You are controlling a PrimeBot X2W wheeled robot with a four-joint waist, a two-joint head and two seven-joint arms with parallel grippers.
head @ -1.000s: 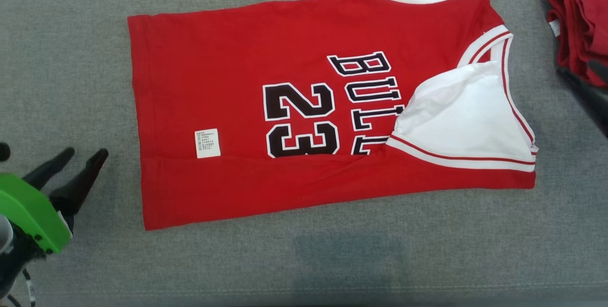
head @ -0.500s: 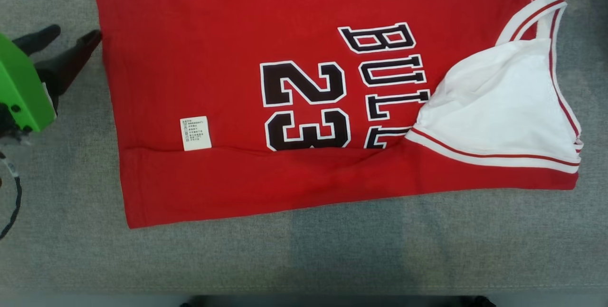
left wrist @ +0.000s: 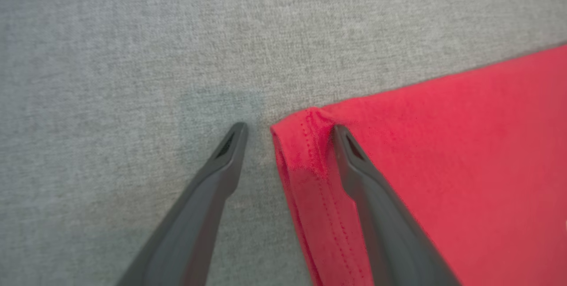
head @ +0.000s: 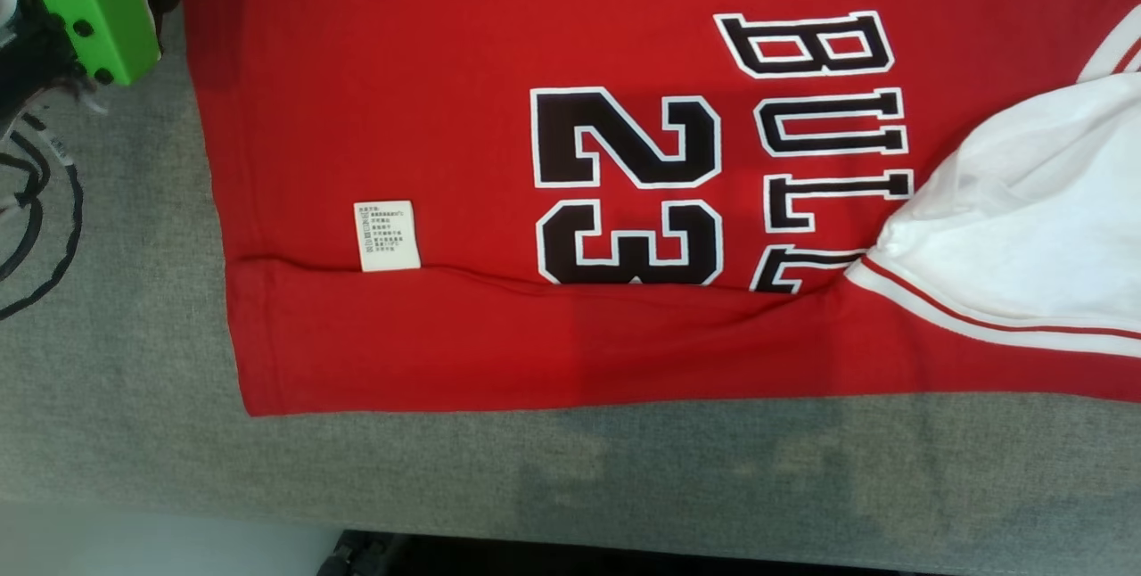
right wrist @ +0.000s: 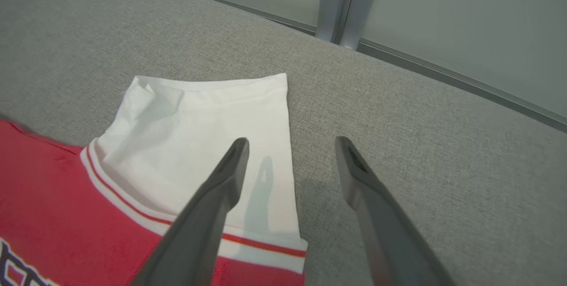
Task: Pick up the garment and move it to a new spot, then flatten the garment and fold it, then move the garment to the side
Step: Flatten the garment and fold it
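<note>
**Operator:** What's around your claws?

**Me:** My left claw (left wrist: 289, 127) is spread wide and pinches nothing. The garment (head: 570, 201), a red jersey, lies on the grey table (head: 624, 469). Its hem corner (left wrist: 305, 144) sits between that claw's fingers, with one finger over bare table and the other over red cloth. My right claw (right wrist: 290, 142) is spread and empty too. The white sleeve (right wrist: 208, 113) lies under its left finger, and bare table lies under its right. Far ahead of it, two grey posts (right wrist: 350, 7) stand by the wall.

**Operator:** Anything in the way?

**Me:** The other sleeve (head: 1025, 219) is folded onto the chest and covers the end of the lettering. A fold runs just below the care label (head: 387, 235).

**Operator:** What differs from a second ago?

**Me:** Then my left claw lay well off the hem, apart from the cloth. Now it straddles that corner. My head has dipped closer, and the garment itself lies as it did.
</note>
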